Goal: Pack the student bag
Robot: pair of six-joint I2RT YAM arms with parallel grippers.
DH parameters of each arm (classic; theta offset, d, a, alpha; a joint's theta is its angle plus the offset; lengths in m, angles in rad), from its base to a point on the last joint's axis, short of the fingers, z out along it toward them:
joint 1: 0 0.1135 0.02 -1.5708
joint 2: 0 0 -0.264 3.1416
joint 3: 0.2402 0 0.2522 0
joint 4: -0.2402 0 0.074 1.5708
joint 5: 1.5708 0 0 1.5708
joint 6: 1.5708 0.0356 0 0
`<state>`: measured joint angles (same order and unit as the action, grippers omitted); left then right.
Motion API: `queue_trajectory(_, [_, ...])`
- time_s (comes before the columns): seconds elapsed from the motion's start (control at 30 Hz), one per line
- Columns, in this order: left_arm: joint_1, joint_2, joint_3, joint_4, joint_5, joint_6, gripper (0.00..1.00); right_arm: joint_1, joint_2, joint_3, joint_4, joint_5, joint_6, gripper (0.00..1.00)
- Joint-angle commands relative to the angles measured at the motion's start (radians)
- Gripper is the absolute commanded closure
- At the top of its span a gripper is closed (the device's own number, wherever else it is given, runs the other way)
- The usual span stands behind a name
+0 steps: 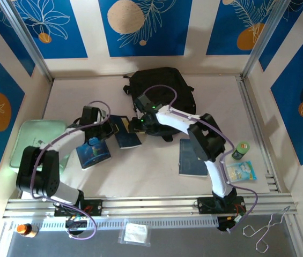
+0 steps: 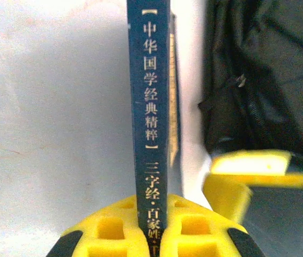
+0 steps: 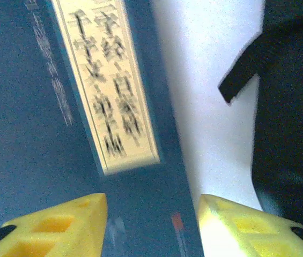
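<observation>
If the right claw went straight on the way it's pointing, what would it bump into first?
Probably the dark blue book: its cover lies straight ahead between the right gripper's open fingers. The student bag sits off to one side. How near the book is, I can't tell.

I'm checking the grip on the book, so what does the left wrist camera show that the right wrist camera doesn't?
Left wrist: the spine of the dark blue book, pinched in the shut left gripper. Right wrist: the cream title label on the cover, with the right gripper open, over the book. Both: the book and the black student bag beside it.
</observation>
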<state>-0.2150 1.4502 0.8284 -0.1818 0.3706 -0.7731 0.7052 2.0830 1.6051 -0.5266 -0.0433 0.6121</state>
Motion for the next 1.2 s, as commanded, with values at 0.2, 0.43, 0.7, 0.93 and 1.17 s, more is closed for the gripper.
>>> queue_trajectory(0.2, [0.016, -0.184, 0.187, -0.074, -0.078, -0.043, 1.00, -0.140, -0.365, -0.335, 0.413, -0.234, 0.084, 0.32])
queue_trajectory(0.43, [0.007, -0.122, 0.239, 0.187, 0.023, -0.347, 1.00, -0.250, -0.462, -0.536, 0.727, -0.406, 0.355, 0.21])
queue_trajectory(0.7, [-0.057, -0.007, 0.209, 0.512, -0.014, -0.599, 1.00, -0.294, -0.455, -0.655, 1.078, -0.417, 0.756, 0.08])
queue_trajectory(0.93, [-0.133, 0.082, 0.239, 0.585, -0.053, -0.652, 1.00, -0.282, -0.418, -0.654, 1.194, -0.342, 0.872, 0.07])
queue_trajectory(1.17, [-0.164, 0.116, 0.245, 0.617, -0.068, -0.678, 1.00, -0.277, -0.369, -0.619, 1.217, -0.312, 0.953, 0.09])
